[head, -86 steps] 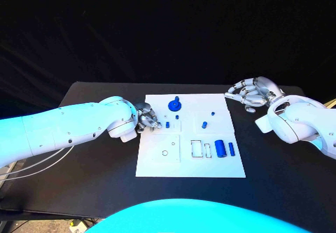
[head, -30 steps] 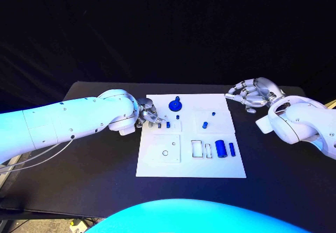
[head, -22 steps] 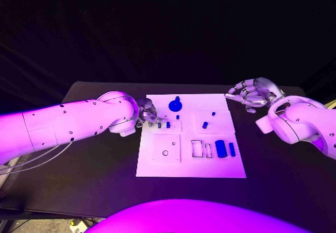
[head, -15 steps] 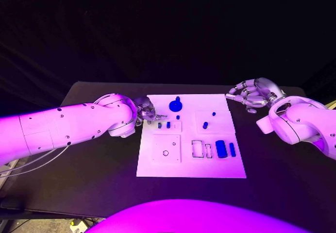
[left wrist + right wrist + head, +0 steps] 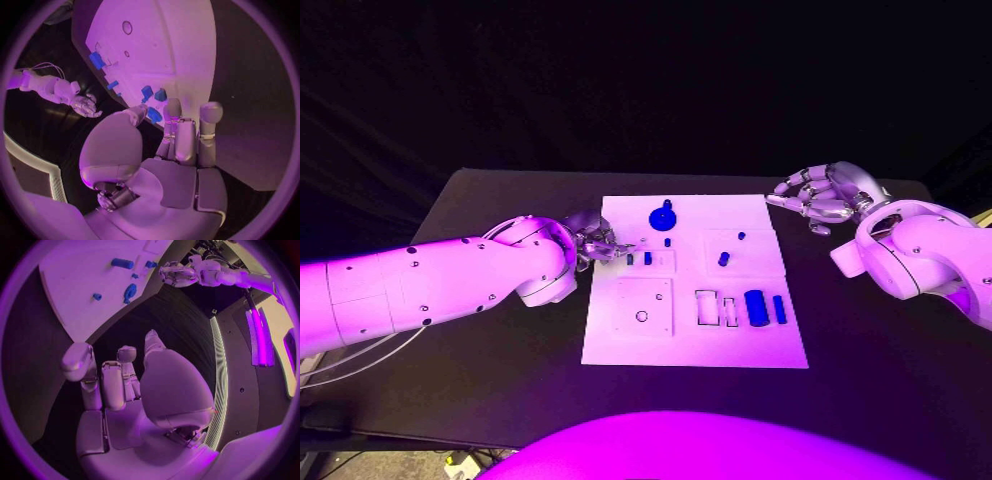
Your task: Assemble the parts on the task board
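The left hand [image 5: 599, 243] is seen at the left edge of the board [image 5: 697, 345], its fingertips [image 5: 172, 106] held above 2 small blue pegs [image 5: 648, 257] in the left, far part of the plate. In the left wrist view the pegs lie below the thumb and fingers, not touching them. The right hand [image 5: 822, 198] is held off the board's far right corner, fingers apart and nothing in it.

A pickup of a peg is judged to be the step in hand. Next, a firm pinch would be called for, then a lift and a carry to a matching hole; the round hole [image 5: 639, 316] in the near left panel looks a likely seat, though that is a guess. The remaining parts are left on the board: a knob [image 5: 661, 215] at the far middle, a short piece [image 5: 723, 257] right of centre, and a cylinder [image 5: 754, 307] near right.

Compared with 2.9 s ago, the left hand has moved only slightly, staying near the pegs at the board's left edge. The right hand has stayed put.
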